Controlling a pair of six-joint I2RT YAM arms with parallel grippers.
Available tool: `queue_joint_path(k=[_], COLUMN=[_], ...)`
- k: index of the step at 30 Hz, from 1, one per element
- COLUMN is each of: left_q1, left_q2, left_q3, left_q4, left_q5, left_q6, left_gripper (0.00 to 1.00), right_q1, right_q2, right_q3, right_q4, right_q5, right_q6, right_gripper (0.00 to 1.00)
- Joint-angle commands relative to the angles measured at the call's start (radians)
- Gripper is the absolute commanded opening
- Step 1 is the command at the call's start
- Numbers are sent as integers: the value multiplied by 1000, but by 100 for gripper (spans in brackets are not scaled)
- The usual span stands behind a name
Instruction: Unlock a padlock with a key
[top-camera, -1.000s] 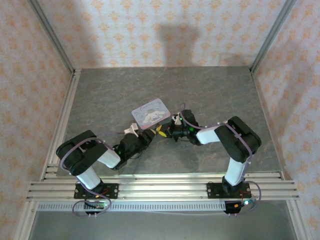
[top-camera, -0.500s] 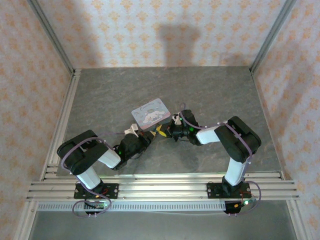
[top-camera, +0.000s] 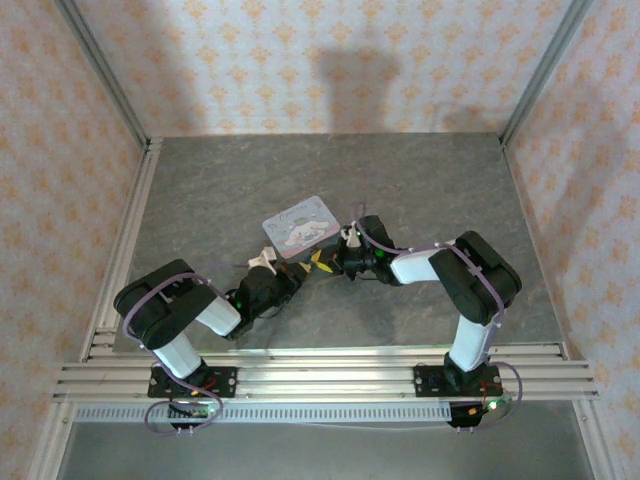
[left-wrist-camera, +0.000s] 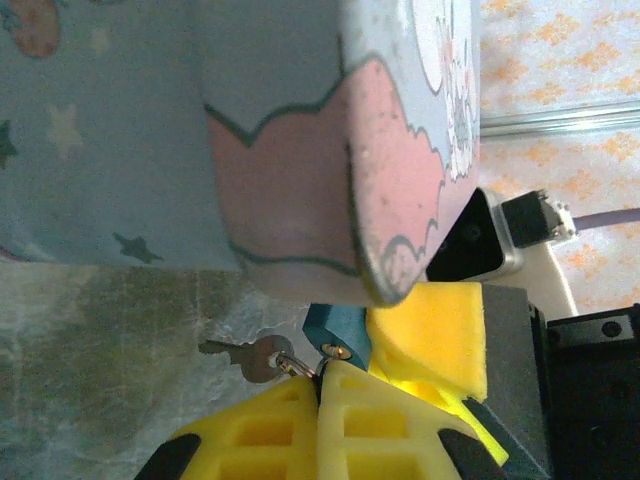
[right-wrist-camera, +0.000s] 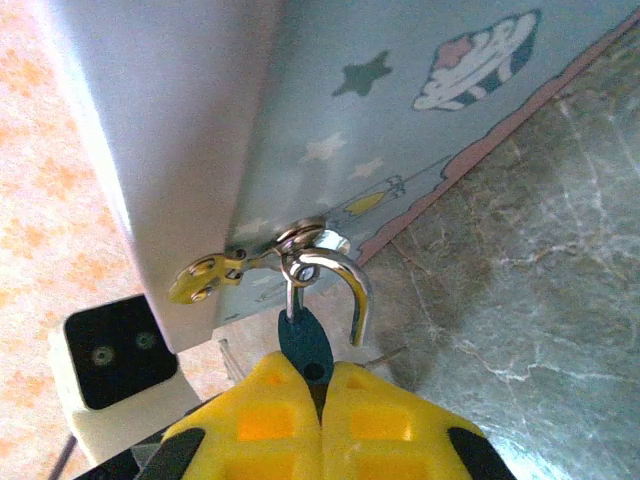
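Padlock (right-wrist-camera: 305, 345): hangs on the hasp at the corner of the tin (right-wrist-camera: 420, 130).
Right gripper (right-wrist-camera: 322, 378): jaws pinching the padlock body.
Left gripper (left-wrist-camera: 320, 385): jaws pressed together on the ring of the key (left-wrist-camera: 240, 354); the key points sideways.
Risk: the key swivels on its ring and misses the keyhole; tugging drags the tin.

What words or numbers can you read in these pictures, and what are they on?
On the tin lid, top view: a faint curved line that may be writing, too small to read.
On the tin sides, wrist views: cartoon pictures and stars, no words.
On the padlock and the key: no marks that can be read.
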Motion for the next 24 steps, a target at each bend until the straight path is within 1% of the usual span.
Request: queue_joint_path(k=[1, 4, 7, 8, 10, 12, 17, 20, 24], left_q1=[12, 12, -6, -17, -47, -84, -143, -184, -238], left_q2=[-57, -82, -115, -131, -162, -190, -202, -202, -206], left_q3=[52, 66, 79, 88, 103, 112, 152, 189, 229], left_q4=[-2, -62, -137, -196, -269, -327, -434, -511, -603], left_q5=[36, 59, 55, 42, 6, -59, -163, -220, -307], left_q6=[105, 196, 342, 408, 538, 677, 959, 1087, 1207], left_gripper=[0, 0, 0, 0, 0, 0, 0, 0, 0], right_q1=[48, 48, 48, 48, 48, 50, 53, 53, 53], right_q2=[12, -5, -14, -14, -12, -13, -13, -10, -12], right_q3=[38, 65, 92, 104, 130, 151, 187, 204, 229], right_q4=[-165, -231, -269, -286, -332, -380, -482, -529, -587], right_q5=[-125, -119, -115, -118, -129, -136, -147, -146, -127], right_q6=[-134, -162, -159, -158, -165, -175, -195, -202, -209], right_gripper=[0, 0, 0, 0, 0, 0, 0, 0, 0])
